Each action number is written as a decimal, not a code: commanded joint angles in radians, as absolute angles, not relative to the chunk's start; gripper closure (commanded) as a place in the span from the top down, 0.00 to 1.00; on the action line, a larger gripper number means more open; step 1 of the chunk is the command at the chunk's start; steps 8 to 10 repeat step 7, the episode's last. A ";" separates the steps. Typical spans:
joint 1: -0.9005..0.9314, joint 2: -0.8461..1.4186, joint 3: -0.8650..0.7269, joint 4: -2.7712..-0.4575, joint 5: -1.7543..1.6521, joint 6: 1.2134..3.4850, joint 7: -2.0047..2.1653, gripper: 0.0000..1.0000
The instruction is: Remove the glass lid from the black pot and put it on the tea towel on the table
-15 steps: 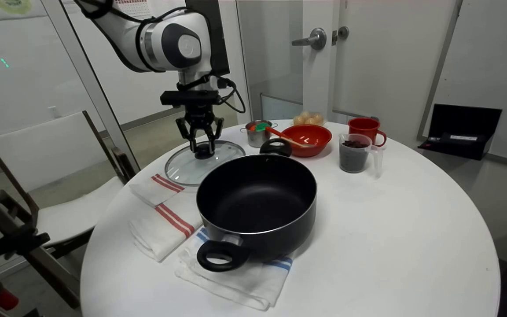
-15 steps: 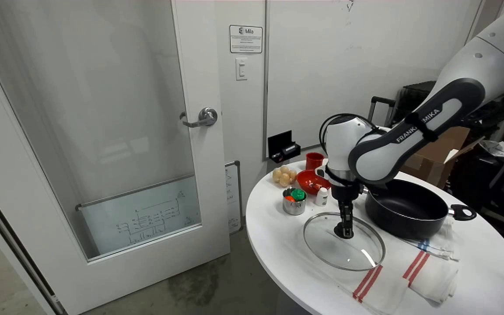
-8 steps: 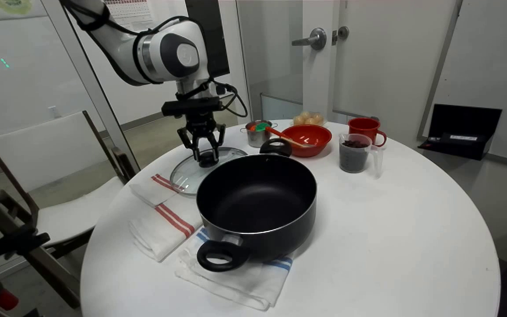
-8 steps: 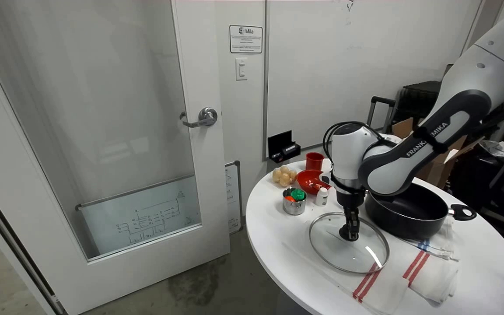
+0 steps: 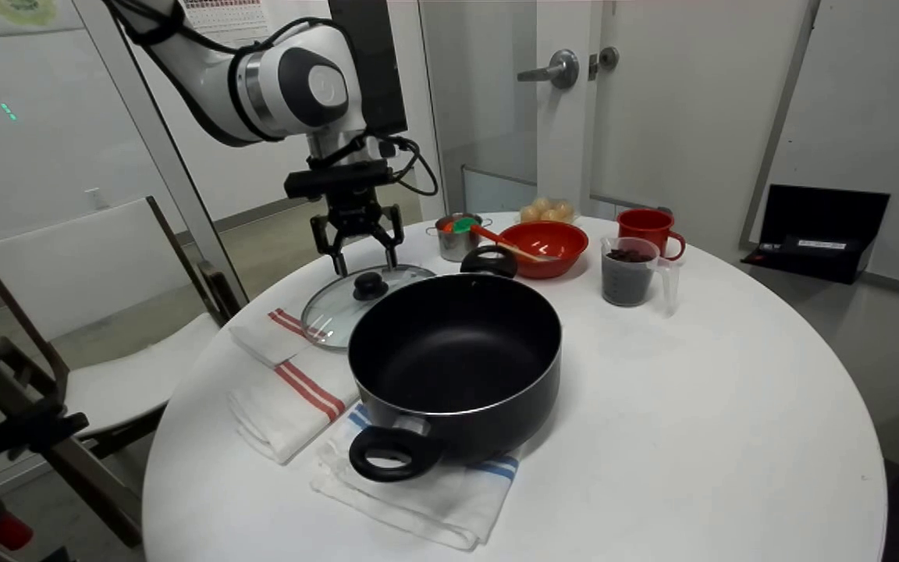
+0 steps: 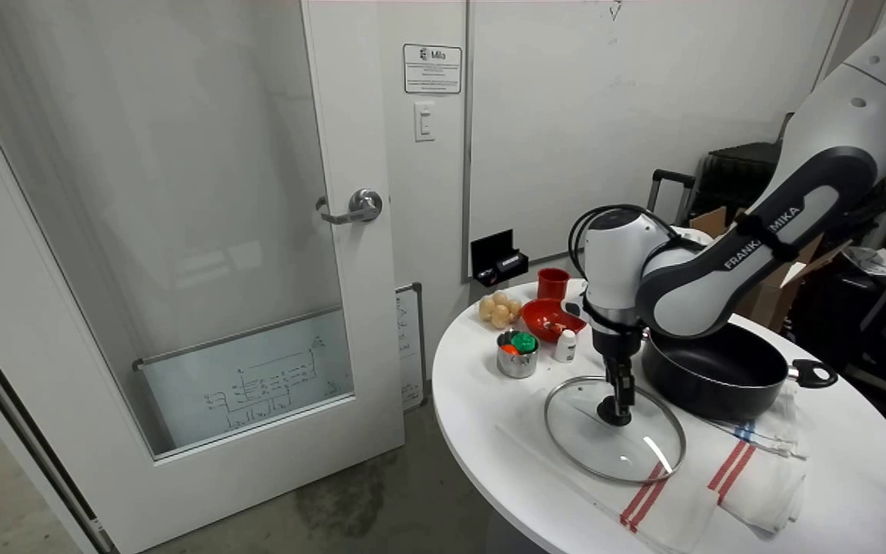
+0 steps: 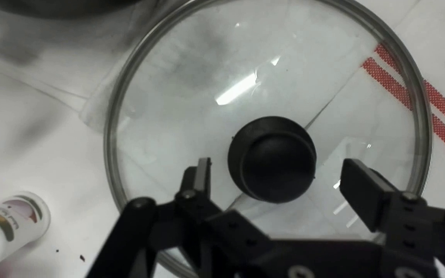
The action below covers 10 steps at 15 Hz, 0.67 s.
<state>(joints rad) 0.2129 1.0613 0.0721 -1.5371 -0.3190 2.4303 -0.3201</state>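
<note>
Round clear glass lid (image 7: pixel 269 104), grey rim, black knob (image 7: pixel 278 166), lies flat on white folded tea towel (image 5: pixel 293 390), red stripes showing through. Black 2-finger tool (image 5: pixel 367 269) spread apart, knob between, gaps both sides. Wide black pot (image 5: pixel 457 359) beside, not touching; strip of round white worktop (image 5: pixel 691 437) separates lid from edge.

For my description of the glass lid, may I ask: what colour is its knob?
The knob is plain black; it shows best in the wrist view.

There is one lid (image 5: pixel 370 287), one black pot (image 5: pixel 457 367), one bowl (image 5: pixel 543 269).
</note>
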 commanded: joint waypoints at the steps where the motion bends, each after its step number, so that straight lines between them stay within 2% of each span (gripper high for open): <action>1: 0.225 0.977 0.058 -1.616 -0.347 2.454 -0.294 1.00; 10: 0.198 0.865 0.094 -1.714 -0.326 2.445 -0.321 1.00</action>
